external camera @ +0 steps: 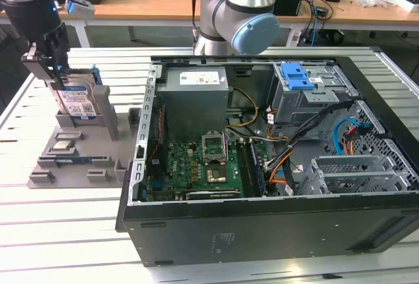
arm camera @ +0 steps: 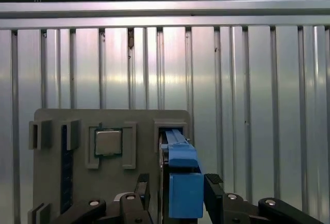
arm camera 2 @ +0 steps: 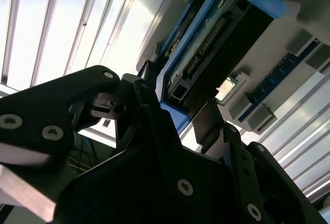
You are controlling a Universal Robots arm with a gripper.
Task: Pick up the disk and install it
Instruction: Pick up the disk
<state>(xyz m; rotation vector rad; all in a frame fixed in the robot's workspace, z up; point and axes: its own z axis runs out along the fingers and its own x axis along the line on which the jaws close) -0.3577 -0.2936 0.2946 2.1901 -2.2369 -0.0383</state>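
Observation:
The disk (external camera: 80,104) stands on edge in a slot of the grey parts holder (external camera: 72,159) at the exterior view's left, its white-and-blue label facing out. My gripper (external camera: 55,78) is right over its top edge. In the first wrist view the blue rail of the disk (arm camera: 180,157) runs between the two black fingers (arm camera: 214,188), with a narrow dark gap on one side. In the second wrist view the disk (arm camera 2: 216,33) shows its connector edge and green board, and the gripper (arm camera 2: 178,115) straddles its near end, open.
The open computer case (external camera: 262,218) lies to the exterior view's right, with a grey drive cage (external camera: 308,97) and blue latch (external camera: 294,74) at its back. The arm's base (external camera: 236,9) stands behind the case. A processor chip (arm camera: 108,142) sits in the parts holder (arm camera: 139,121).

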